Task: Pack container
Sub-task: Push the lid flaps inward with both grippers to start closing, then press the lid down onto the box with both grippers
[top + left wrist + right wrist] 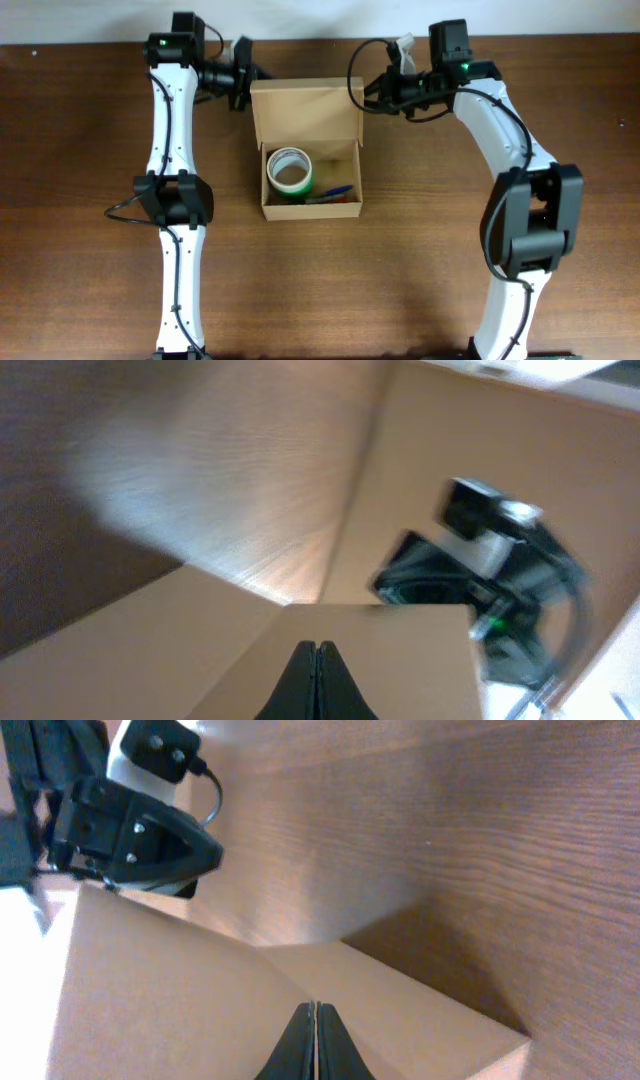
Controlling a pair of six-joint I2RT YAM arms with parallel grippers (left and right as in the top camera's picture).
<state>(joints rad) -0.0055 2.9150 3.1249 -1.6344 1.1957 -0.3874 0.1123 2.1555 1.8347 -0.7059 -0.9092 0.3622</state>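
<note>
Your box (pixel 305 112) sits mid-way across the table (pixel 90 290), flap open toward the back, with a tape roll (pixel 272 170) and pens (pixel 335 193) inside. Your left gripper (pixel 243 85) is clenched empty at the flap's left edge, and your right gripper (pixel 368 98) likewise at its right edge.

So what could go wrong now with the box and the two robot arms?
1. The left tool and the right tool are both shut and sit at the back corners of the raised lid. If one pushes harder than the other, the lid might twist or the container might slide on the table.
2. The tape roll fills the left side. If it sticks up, the lid may not close flat.
</note>
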